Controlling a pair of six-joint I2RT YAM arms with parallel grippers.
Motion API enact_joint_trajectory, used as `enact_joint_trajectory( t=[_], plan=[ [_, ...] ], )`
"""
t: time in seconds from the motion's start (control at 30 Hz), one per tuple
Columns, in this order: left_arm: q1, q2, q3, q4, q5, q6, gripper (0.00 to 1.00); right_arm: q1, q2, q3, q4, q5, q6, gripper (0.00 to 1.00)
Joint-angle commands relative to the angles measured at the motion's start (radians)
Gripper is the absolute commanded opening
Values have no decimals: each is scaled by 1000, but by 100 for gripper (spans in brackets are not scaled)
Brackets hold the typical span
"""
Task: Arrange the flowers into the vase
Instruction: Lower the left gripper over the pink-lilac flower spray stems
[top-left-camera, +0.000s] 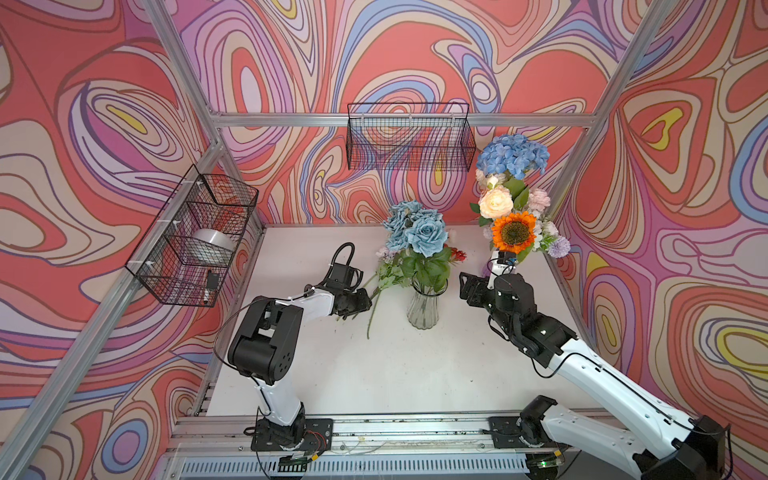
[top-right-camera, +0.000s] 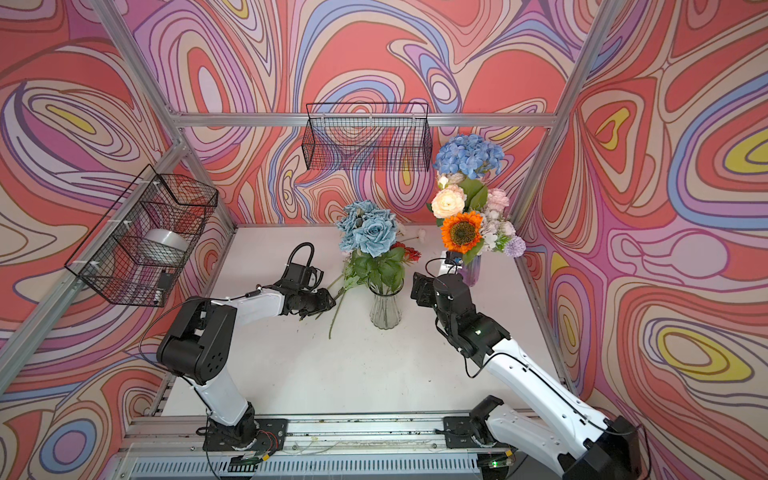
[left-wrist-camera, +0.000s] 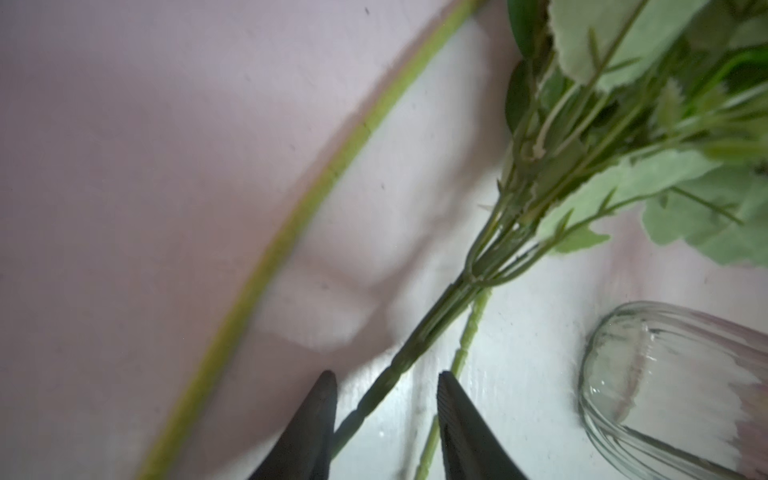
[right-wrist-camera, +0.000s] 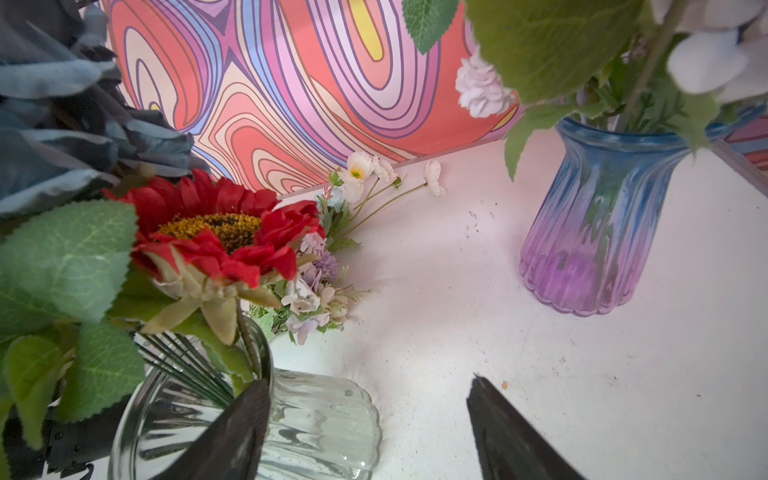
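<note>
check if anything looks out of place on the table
Yes: a leafy bunch and a long green stem lie flat on the table beside the clear vase instead of standing in it, and white poppies lie by the back wall. Nothing looks spilled or broken.

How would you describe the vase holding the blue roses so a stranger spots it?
Start at the white table and look to its middle. The clear vase stands there upright, holding blue roses. Unlike the blue-and-purple vase near the far right corner, its ribbed glass is colourless.
</note>
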Motion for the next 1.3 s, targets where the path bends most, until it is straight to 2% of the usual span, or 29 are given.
enact_joint_trajectory(
  t=[0.0, 0.17, 0.33, 0.47, 0.53, 0.77, 1.1, 1.27],
  plan=[
    [-71, -30, -25, -19, 40, -44, 41, -4, 14, 7, 10, 16, -9, 77],
    [-116, -43, -16, -38, 54, -53, 41, -5, 13, 10, 7, 14, -10, 77],
    [-109, -103, 66, -159, -146, 44, 58, -4, -3, 10, 4, 15, -10, 77],
    [-91, -108, 146, -222, -316, 146, 62, -5, -14, 8, 3, 11, -8, 77],
    [-68, -68, 197, -263, -344, 180, 61, -5, -17, 10, 5, 11, -8, 77],
    [-26, 70, 306, -367, -318, 251, 56, -5, -28, 22, 0, 28, -18, 77],
    [-19, 155, 363, -416, -306, 276, 56, -4, -21, 21, 15, 33, -18, 77],
    [-14, 212, 398, -463, -340, 266, 46, -5, -35, 23, 10, 44, -25, 77]
  ],
)
